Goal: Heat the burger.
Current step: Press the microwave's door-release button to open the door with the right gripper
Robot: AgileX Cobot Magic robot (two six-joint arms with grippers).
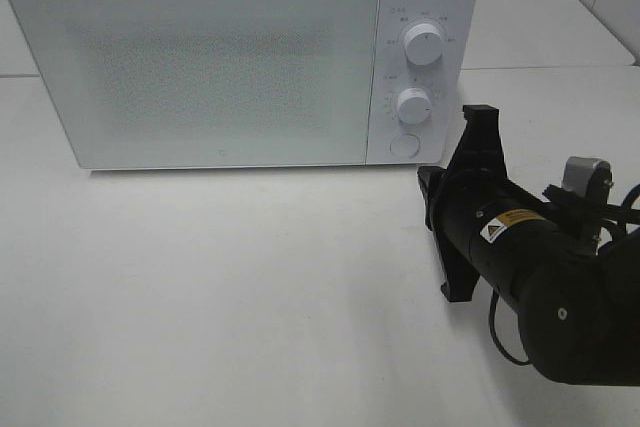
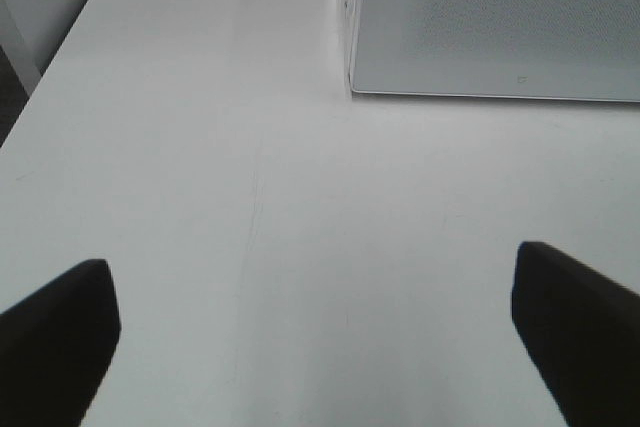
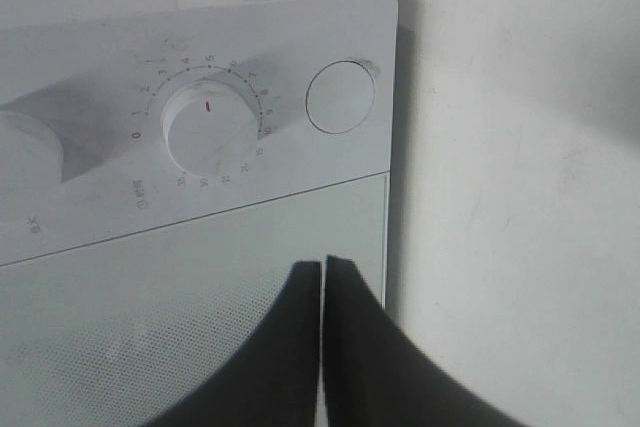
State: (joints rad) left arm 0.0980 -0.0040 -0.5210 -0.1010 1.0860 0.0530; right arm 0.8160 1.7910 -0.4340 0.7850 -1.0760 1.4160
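Observation:
The burger is out of view. A white microwave (image 1: 200, 57) stands at the back of the table with its frosted door (image 3: 150, 287) closed. My right gripper (image 3: 322, 267) is shut with nothing between its fingers. It points at the microwave's lower right front, just off the door's edge, below the timer knob (image 3: 212, 127) and the round button (image 3: 340, 97). The exterior view shows my right gripper (image 1: 428, 192) a little in front of the control panel. My left gripper (image 2: 318, 337) hangs open over bare table, short of the microwave's left front corner (image 2: 352, 87).
The control panel carries two knobs (image 1: 424, 44) (image 1: 412, 104) and a round button (image 1: 404, 144). The white table (image 1: 220, 287) spreads out in front of the microwave. Its left edge (image 2: 40, 97) lies near my left gripper. The right arm's black body (image 1: 560, 297) fills the lower right.

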